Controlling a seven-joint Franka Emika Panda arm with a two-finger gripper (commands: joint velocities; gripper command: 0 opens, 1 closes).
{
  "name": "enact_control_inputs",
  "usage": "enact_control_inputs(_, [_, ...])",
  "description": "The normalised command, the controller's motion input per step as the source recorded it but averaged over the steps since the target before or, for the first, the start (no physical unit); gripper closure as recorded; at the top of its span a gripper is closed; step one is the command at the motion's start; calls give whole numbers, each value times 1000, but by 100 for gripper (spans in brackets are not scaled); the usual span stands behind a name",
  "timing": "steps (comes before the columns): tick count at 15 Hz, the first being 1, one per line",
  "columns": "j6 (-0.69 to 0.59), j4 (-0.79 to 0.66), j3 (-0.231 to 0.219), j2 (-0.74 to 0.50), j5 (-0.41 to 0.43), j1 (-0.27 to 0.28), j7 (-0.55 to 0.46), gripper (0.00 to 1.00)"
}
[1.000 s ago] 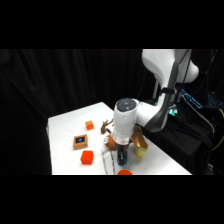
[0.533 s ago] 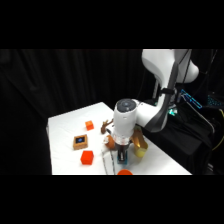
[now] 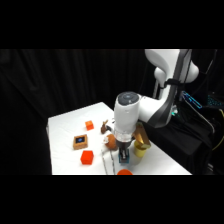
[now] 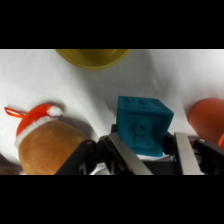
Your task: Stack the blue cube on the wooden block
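The teal blue cube [image 4: 142,125] is being lifted off the white table between my gripper's [image 4: 150,145] two fingers, the left finger [image 4: 125,156] against its lower edge and the right finger [image 4: 185,152] against its other side. In the side view my gripper [image 3: 123,158] is starting to rise from the table, closed on the blue cube [image 3: 124,160]. The wooden block [image 3: 79,141], light brown with a dark square on top, lies apart to the left.
Two orange-red cubes [image 3: 89,125] [image 3: 86,157] lie near the wooden block. A brown plush toy [image 4: 45,137] sits left of the gripper, a yellow cup [image 3: 142,148] beyond it, an orange round object [image 4: 210,116] right. A dark brown lump [image 3: 105,127] lies behind.
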Motion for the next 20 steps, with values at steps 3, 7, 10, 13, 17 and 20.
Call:
enact_control_inputs(3, [-368, -61, 144, -380, -7, -180, -261, 66])
enact_control_inputs(7, [-358, 61, 148, -279, 33, -233, -317, 66])
enact_control_inputs(10, [-360, 184, 98, -196, 27, -226, -326, 66])
enact_control_inputs(13, [-343, 255, 62, -112, 38, -225, -355, 66])
enact_control_inputs(17, [-289, 306, 11, -1, 44, -203, -363, 66])
enact_control_inputs(20, [-208, 370, -34, 129, 31, -171, -353, 66])
